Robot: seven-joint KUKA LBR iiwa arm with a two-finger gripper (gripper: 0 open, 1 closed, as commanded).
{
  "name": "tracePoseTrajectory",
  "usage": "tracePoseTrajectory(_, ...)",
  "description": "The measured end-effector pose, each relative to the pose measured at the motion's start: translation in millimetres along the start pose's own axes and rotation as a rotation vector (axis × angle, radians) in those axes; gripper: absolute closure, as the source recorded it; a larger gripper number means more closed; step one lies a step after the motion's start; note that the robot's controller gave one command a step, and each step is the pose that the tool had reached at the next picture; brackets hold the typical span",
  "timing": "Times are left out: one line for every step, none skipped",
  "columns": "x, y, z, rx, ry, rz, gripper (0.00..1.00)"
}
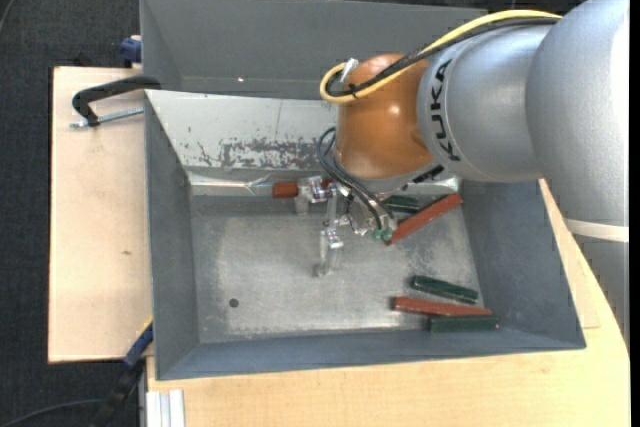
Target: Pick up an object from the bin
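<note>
Gripper [323, 260] hangs low over the bare floor in the middle of the bin [170, 245]; open or closed cannot be told (its own mechanism hides it). Nearest candidate: red stick [428, 215], just to its right, long axis slanting up toward the right wall. Green and red sticks [445, 289] lie farther off, front-right.

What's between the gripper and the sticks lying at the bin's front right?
Nothing visible. Only bare bin floor lies between the gripper and the nearest green stick. The tilted red stick lies further back, off that path.
</note>
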State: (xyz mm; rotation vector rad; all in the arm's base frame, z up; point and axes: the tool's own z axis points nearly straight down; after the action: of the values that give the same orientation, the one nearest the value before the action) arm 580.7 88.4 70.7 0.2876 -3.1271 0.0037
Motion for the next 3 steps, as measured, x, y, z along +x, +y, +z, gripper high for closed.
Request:
tracePoseTrajectory(-17.2,-43.4,-82.9,-0.001,-0.016,0.114,0.0)
tracePoseTrajectory(25.2,-130.8,-1.5,-0.001,0.001,0.047,0.0)
tracePoseTrajectory(22.3,-126.0,-4.5,-0.003,-0.005,0.041,1.0)
